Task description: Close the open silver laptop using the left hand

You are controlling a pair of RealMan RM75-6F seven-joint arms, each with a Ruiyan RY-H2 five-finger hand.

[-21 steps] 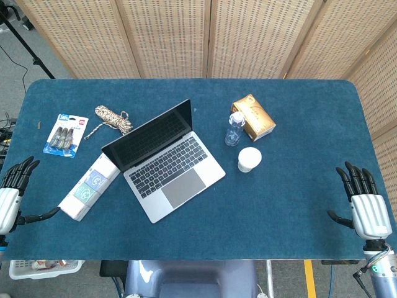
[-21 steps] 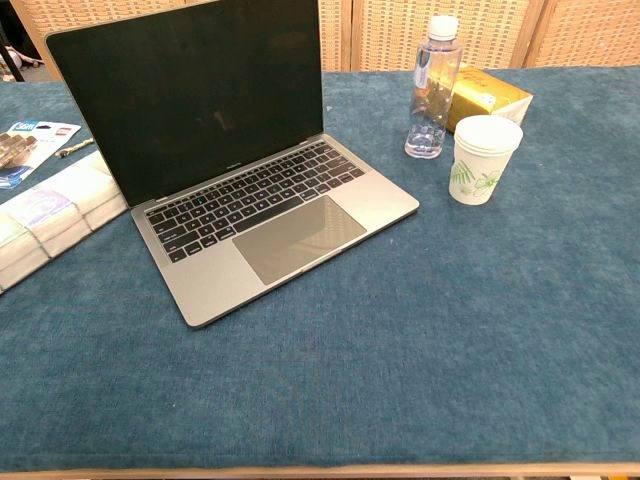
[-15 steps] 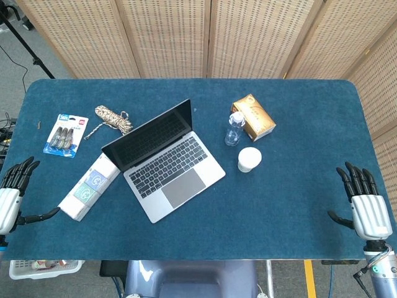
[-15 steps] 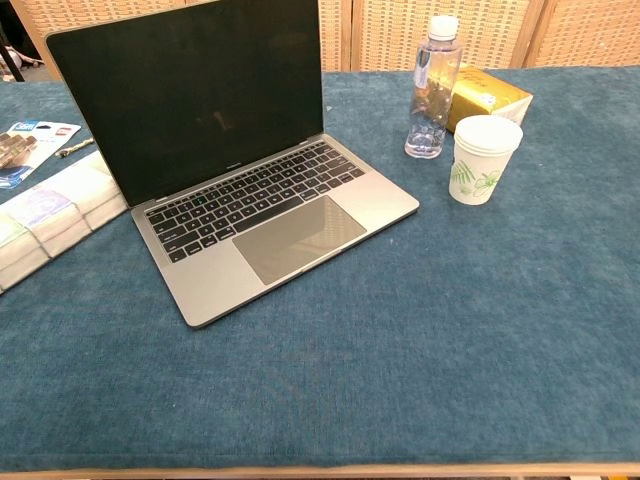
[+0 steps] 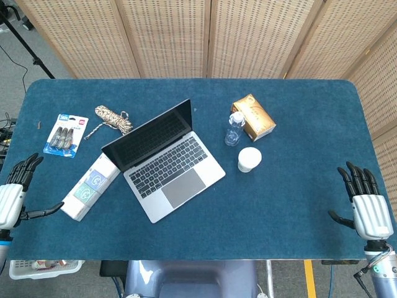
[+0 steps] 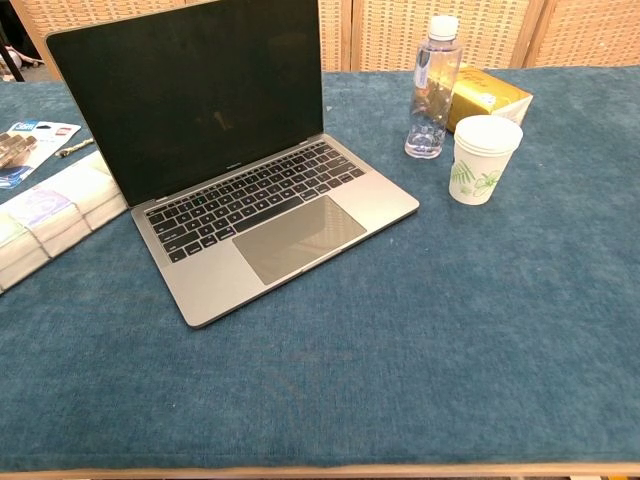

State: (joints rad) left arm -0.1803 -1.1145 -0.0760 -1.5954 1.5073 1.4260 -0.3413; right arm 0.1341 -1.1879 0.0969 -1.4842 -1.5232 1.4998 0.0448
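While we look down from the head view, we see our left hand [image 5: 12,198] at the near left edge of the blue desk [image 5: 298,205], fingers spread apart and holding nothing. Our right hand [image 5: 366,208] sits at the near right edge, fingers likewise spread and empty. Neither hand shows in the chest view.

The silver laptop [image 5: 162,162] lies well to the right of our left hand and further onto the desk, turned at an angle. Its lid stands open with a dark screen [image 6: 190,95], and the keyboard and trackpad face us. Nothing touches it.

Between our left hand and the laptop lies a long white box [image 5: 89,188], just beside the laptop's left edge. Beyond our left hand are a blister pack [image 5: 66,134] and a coil of rope [image 5: 113,118].

Right of the laptop, well apart from either hand, a clear water bottle [image 6: 433,88] stands upright. A paper cup [image 6: 483,158] stands just beside it, and a gold box [image 6: 488,95] lies behind them.
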